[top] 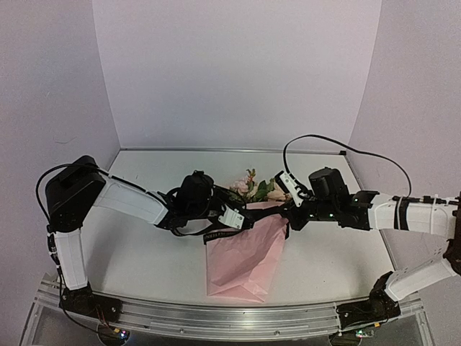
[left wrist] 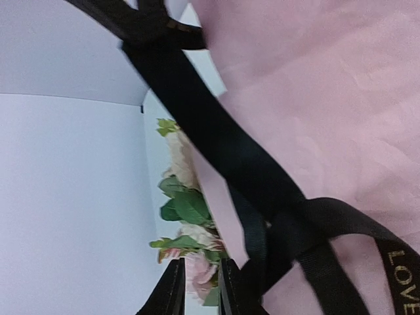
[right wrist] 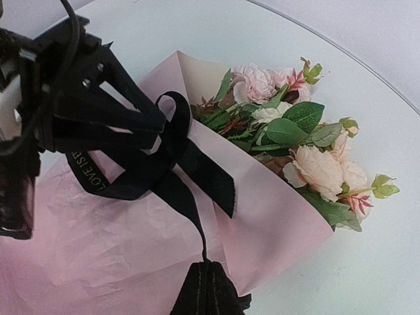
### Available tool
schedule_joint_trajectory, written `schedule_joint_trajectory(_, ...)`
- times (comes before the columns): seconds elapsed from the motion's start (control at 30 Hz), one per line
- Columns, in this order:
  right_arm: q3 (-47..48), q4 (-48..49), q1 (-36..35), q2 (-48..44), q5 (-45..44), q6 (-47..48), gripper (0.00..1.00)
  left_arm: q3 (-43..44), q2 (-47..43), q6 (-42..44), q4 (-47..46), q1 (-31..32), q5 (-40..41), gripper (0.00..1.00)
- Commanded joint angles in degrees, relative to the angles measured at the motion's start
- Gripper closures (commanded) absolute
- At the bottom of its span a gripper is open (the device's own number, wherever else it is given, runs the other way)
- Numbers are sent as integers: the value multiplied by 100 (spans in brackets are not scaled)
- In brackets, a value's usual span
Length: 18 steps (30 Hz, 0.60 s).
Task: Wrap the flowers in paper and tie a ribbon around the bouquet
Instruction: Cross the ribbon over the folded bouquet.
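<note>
The bouquet lies on the table as a pink paper point(top: 241, 263) cone, with the flowers point(top: 252, 187) at its far end. A black ribbon point(right wrist: 197, 164) with pale lettering is looped and knotted over the paper point(right wrist: 275, 210). My right gripper point(right wrist: 209, 266) is shut on one thin strand of the ribbon, which runs taut up to the knot. My left gripper point(left wrist: 199, 289) stands with a narrow gap between its fingers. Only the flowers point(left wrist: 187, 203) show through that gap, and the ribbon point(left wrist: 216, 138) passes just to its right. The left gripper is over the bouquet's middle, the right one at the paper's right edge.
White walls enclose the table on three sides. A metal rail point(top: 216, 317) runs along the near edge, where the arm bases sit. Black cables arc over both arms.
</note>
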State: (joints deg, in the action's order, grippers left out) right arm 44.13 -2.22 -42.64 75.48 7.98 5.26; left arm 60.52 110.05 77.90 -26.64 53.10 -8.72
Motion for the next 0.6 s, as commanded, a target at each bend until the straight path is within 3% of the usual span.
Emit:
schedule_joint_trajectory(0.0,315,-153,-71,-16,44,272,100,-148,-501,-121,-745,54,-463,81)
schedule_joint_trajectory(0.27,570,-110,-69,569,-509,157,100,-56,-126,-585,-1008,78,-601,81)
schedule_joint_trajectory(0.57,879,73,-60,1110,-1085,-569,100,-36,-524,-2772,-1362,61,-238,67)
